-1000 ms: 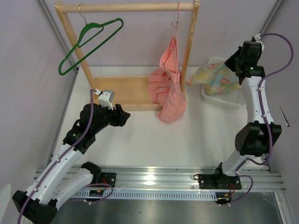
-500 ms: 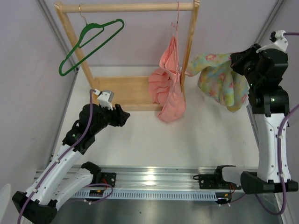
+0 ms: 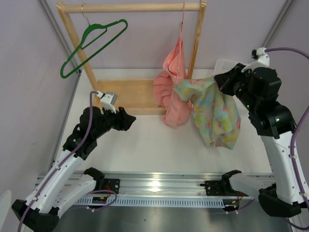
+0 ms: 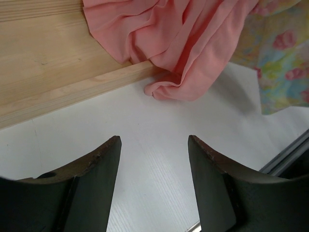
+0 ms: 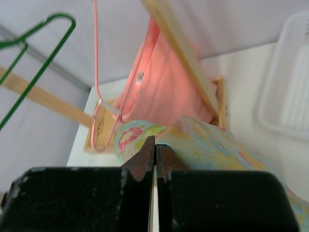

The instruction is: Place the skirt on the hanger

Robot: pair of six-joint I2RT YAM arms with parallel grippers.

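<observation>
The skirt (image 3: pixel 213 112), pastel yellow, mint and blue with pink flowers, hangs in the air from my right gripper (image 3: pixel 221 83), which is shut on its upper edge. In the right wrist view the shut jaws (image 5: pixel 155 151) pinch the skirt (image 5: pixel 217 145) just in front of the pink garment. The dark green hanger (image 3: pixel 92 42) hangs by its hook at the left end of the wooden rail, far from the skirt; it shows at the top left as hanger (image 5: pixel 43 43). My left gripper (image 3: pixel 128 119) hovers well above the table, open and empty (image 4: pixel 154 141).
A salmon-pink ruffled garment (image 3: pixel 173 92) hangs on a thin pink wire hanger (image 5: pixel 96 96) by the rack's right post (image 3: pixel 195 46). The rack's wooden base (image 4: pixel 48 63) lies ahead of the left gripper. A white basket (image 3: pixel 226 65) sits at the back right.
My right arm has swung left and forward, carrying the skirt out of the white basket until it hangs beside the pink garment. The left arm has stayed still.
</observation>
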